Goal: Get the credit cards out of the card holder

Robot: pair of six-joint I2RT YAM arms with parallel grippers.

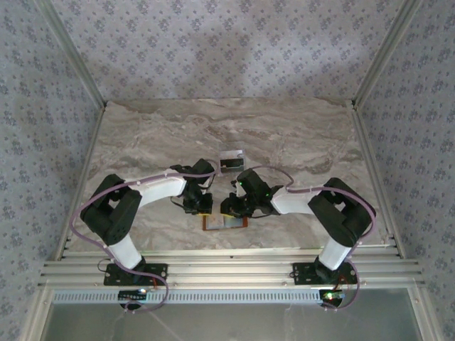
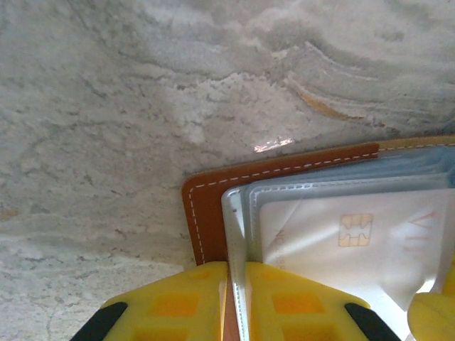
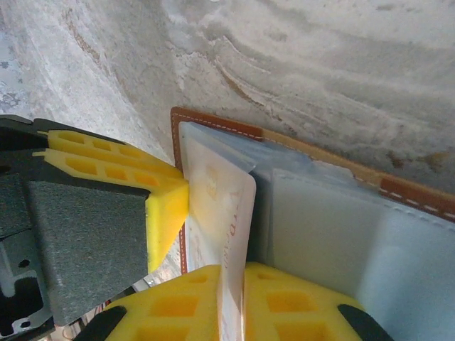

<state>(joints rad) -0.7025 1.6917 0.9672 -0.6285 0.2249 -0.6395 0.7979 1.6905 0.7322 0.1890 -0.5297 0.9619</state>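
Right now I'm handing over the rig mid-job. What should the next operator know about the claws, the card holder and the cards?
Left claw: shut on the edge of the card holder, at its clear sleeves. The holder lies open on the table.
Right claw: shut on the edge of a white card, which stands up from the holder. I cannot tell whether it has cleared its sleeve.
Done: holder opened, one card gripped.
Left: draw that card free and set it down, then check the other sleeves. Their contents are not visible.
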